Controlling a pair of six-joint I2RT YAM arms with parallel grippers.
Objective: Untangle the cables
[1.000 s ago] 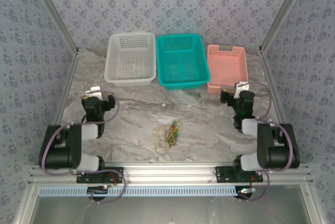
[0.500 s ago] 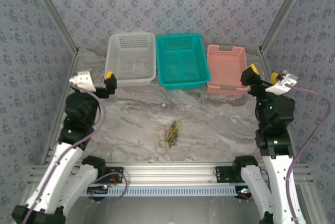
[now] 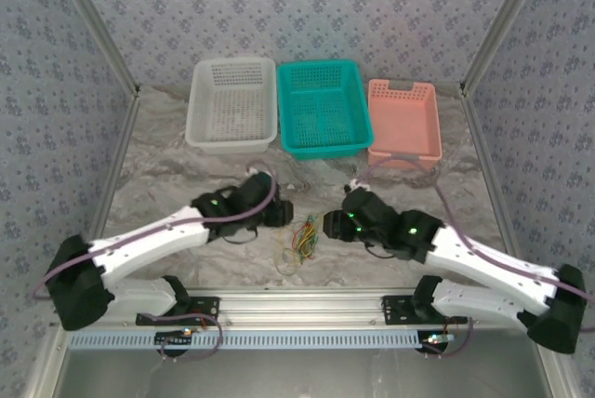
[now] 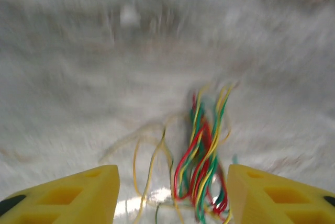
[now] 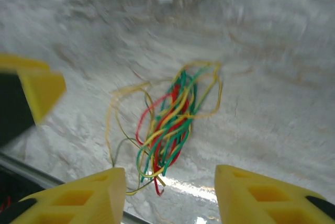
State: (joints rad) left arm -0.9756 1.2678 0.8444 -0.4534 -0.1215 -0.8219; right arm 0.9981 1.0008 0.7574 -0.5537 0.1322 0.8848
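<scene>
**Both hands open, flanking the tangle**

The cables (image 3: 302, 235) lie in a loose tangle on the marble bench (image 3: 167, 175), near its front edge. The left hand (image 3: 282, 214) sits low just left of them and the right hand (image 3: 333, 224) just right. Each has its yellow fingers (image 4: 68, 192) spread apart, holding nothing. Through the blur, neither seems to touch the cables. A white basket (image 3: 237, 63), a teal basket (image 3: 321, 65) and a pink basket (image 3: 403, 89) stand along the back.

Cables (image 3: 302, 235) lie on tabletop (image 3: 177, 179), near-centre. Left tool (image 3: 284, 213) sits just left of them, right tool (image 3: 331, 224) just right. Row of 3 at far edge, well behind cables: left basket (image 3: 232, 143), mid basket (image 3: 325, 150), right basket (image 3: 403, 88), side by side.
</scene>
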